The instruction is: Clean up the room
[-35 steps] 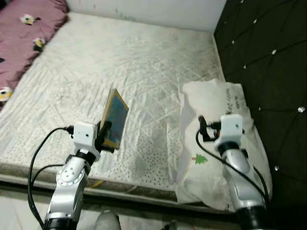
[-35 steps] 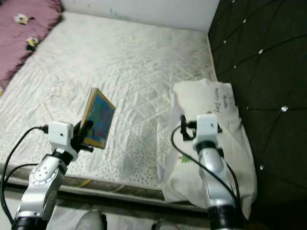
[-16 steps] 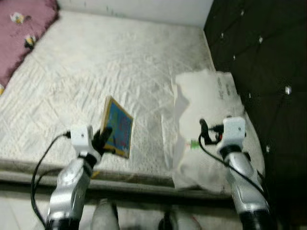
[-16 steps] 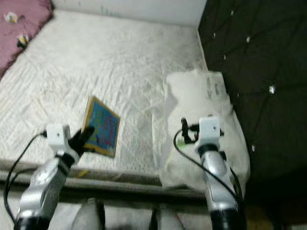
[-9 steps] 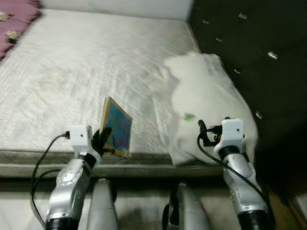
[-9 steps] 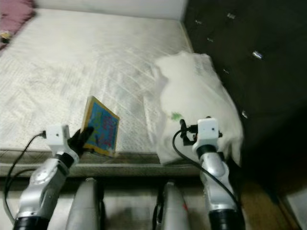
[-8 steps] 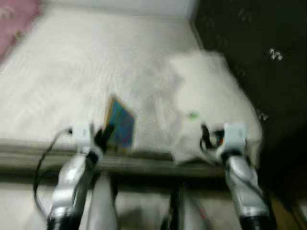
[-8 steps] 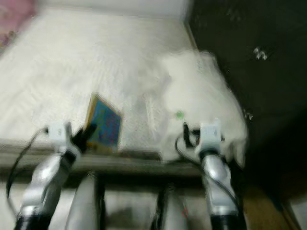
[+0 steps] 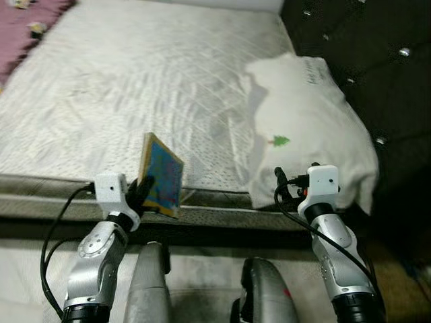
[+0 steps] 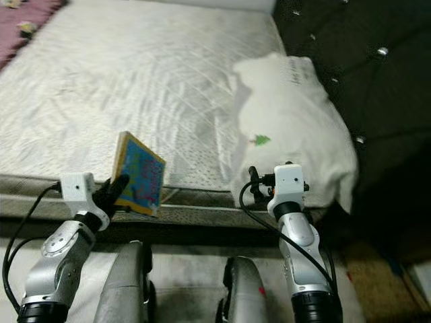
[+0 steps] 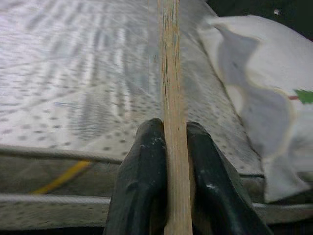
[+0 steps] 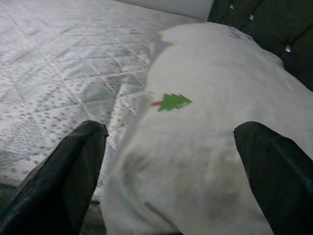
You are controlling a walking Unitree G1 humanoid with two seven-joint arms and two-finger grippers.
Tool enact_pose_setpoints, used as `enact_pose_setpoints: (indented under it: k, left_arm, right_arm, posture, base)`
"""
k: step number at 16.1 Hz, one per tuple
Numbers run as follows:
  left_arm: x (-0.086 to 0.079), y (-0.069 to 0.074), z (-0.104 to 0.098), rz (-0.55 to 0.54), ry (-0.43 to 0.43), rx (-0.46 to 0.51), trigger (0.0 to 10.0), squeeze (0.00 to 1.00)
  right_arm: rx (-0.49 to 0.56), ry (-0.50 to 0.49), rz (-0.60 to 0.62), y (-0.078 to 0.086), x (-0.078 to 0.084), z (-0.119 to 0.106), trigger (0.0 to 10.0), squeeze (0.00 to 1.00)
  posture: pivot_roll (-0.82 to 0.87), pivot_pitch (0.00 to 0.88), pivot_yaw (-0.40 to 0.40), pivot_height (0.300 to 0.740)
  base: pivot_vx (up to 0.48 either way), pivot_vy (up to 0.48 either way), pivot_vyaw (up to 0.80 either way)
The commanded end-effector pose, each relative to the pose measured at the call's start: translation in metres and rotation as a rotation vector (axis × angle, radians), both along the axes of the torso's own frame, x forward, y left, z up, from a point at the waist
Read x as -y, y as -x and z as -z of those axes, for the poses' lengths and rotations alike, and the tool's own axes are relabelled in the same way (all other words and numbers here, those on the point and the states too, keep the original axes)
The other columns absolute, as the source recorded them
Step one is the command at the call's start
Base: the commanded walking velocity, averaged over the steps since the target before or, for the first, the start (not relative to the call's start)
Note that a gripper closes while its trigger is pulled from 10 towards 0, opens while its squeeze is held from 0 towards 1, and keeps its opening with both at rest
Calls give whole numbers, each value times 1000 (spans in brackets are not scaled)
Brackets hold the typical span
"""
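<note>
My left gripper [image 9: 143,192] is shut on a thin book [image 9: 163,175] with a blue cover and yellow border, held upright on edge in front of the mattress's near edge. In the left wrist view the book's edge [image 11: 169,98] runs straight up between the two black fingers [image 11: 142,181]. My right gripper [image 9: 281,183] is open and holds nothing, hovering just before the near end of a white pillow [image 9: 310,128] with a small green tree print [image 12: 174,102]. Its two fingers [image 12: 73,166] stand wide apart in the right wrist view.
A bare white quilted mattress [image 9: 148,87] spreads ahead, its front edge [image 9: 215,215] close to my arms. A black tufted headboard [image 9: 377,60] rises on the right. A pink blanket [image 9: 27,30] lies at the far left. My grey legs [image 9: 151,282] show below.
The camera has drawn back and tilted down, so the bed's front edge and my legs now show. The book stays in my left gripper; both arms have moved lower.
</note>
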State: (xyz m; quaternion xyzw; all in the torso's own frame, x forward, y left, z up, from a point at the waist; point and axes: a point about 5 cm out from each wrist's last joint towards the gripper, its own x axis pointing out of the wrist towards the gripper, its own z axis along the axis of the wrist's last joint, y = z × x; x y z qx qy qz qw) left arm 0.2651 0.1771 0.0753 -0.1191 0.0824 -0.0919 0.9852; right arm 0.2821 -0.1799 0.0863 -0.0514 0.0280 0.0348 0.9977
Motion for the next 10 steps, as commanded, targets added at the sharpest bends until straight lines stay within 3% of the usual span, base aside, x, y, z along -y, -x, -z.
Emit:
enact_pose_setpoints:
  k: [1, 10]
  left_arm:
    - [2, -3, -10, 13, 2, 52, 10000, 0]
    - [4, -4, -10, 16, 7, 52, 10000, 0]
  right_arm:
    - [-5, 1, 10, -1, 4, -1, 10000, 0]
    - [-2, 22, -15, -1, 2, -1, 10000, 0]
  posture:
    - [-16, 121, -73, 625]
    - [-19, 125, -76, 625]
  base:
    - [292, 0, 0]
    - [308, 0, 0]
